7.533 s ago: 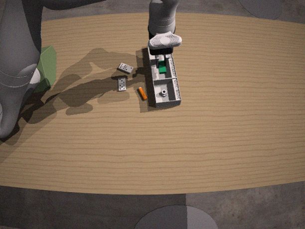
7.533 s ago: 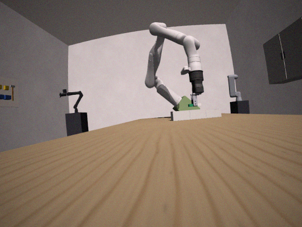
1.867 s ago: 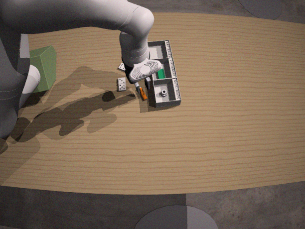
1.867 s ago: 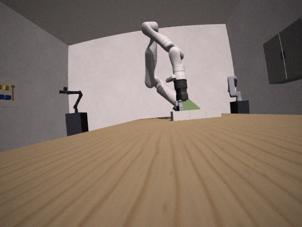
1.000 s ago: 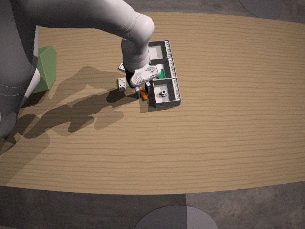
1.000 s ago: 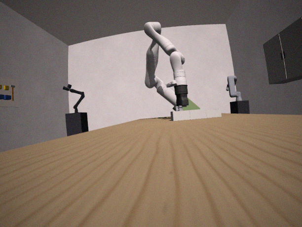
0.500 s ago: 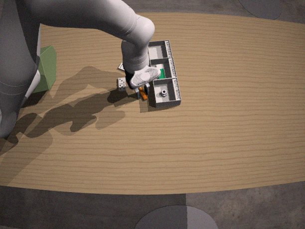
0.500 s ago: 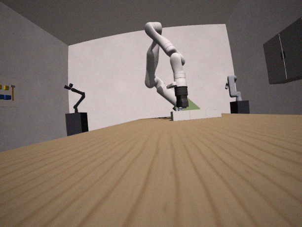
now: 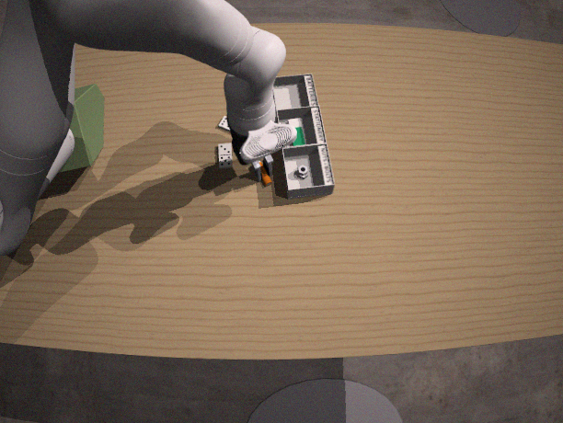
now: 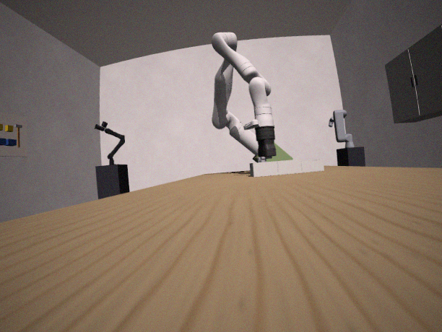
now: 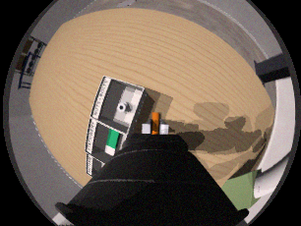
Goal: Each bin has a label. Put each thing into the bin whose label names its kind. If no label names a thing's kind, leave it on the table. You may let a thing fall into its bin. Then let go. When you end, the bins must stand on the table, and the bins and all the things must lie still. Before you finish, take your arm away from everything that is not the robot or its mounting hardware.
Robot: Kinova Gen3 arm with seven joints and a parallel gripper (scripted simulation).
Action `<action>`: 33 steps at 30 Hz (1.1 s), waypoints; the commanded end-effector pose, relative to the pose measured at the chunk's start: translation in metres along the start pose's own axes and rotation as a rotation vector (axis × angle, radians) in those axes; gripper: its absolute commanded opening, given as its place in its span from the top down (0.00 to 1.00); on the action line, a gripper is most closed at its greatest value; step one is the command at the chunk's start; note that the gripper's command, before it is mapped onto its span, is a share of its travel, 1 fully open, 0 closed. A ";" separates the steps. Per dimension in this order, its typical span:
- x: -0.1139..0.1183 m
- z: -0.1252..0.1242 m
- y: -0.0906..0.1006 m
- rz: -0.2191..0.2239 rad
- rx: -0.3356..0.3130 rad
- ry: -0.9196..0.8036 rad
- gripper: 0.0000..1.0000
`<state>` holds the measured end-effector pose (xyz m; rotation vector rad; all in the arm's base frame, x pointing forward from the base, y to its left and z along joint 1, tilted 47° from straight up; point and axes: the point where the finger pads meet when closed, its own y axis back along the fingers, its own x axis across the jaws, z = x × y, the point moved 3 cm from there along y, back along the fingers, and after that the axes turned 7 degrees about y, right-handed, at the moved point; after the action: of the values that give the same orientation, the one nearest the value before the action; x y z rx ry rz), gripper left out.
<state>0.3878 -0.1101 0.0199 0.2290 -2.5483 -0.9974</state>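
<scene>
My gripper [image 9: 263, 171] is down at the table, just left of the nearest bin, and is shut on a small orange thing [image 9: 266, 177] that lies on the wood; it also shows between the fingers in the wrist view [image 11: 154, 121]. Three grey labelled bins stand in a row: the near one [image 9: 307, 171] holds a metal nut [image 9: 302, 172], the middle one [image 9: 301, 126] holds a green thing [image 9: 300, 136], the far one [image 9: 294, 91] looks empty. A white domino [image 9: 224, 154] lies left of the gripper. Another white piece [image 9: 224, 122] lies behind it, partly hidden by the arm.
A green block [image 9: 85, 126] stands at the table's left side by the robot's base. In the exterior view the bins [image 10: 287, 167] show as a low white row far back, with the gripper [image 10: 265, 156] behind them.
</scene>
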 end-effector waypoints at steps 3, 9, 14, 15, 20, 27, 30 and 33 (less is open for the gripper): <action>-0.001 0.000 0.001 -0.002 0.000 0.000 0.69; -0.001 0.000 0.001 -0.002 0.000 0.000 0.69; -0.001 0.000 0.001 -0.002 0.000 0.000 0.69; -0.001 0.000 0.001 -0.002 0.000 0.000 0.69; -0.001 0.000 0.004 -0.002 0.000 0.000 0.69; -0.001 0.000 0.027 -0.002 0.000 0.000 0.69; 0.000 0.000 0.034 -0.002 0.000 0.000 0.69; 0.000 0.000 0.041 -0.002 0.000 0.000 0.69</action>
<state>0.3847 -0.0879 0.0427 0.2142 -2.5472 -0.9887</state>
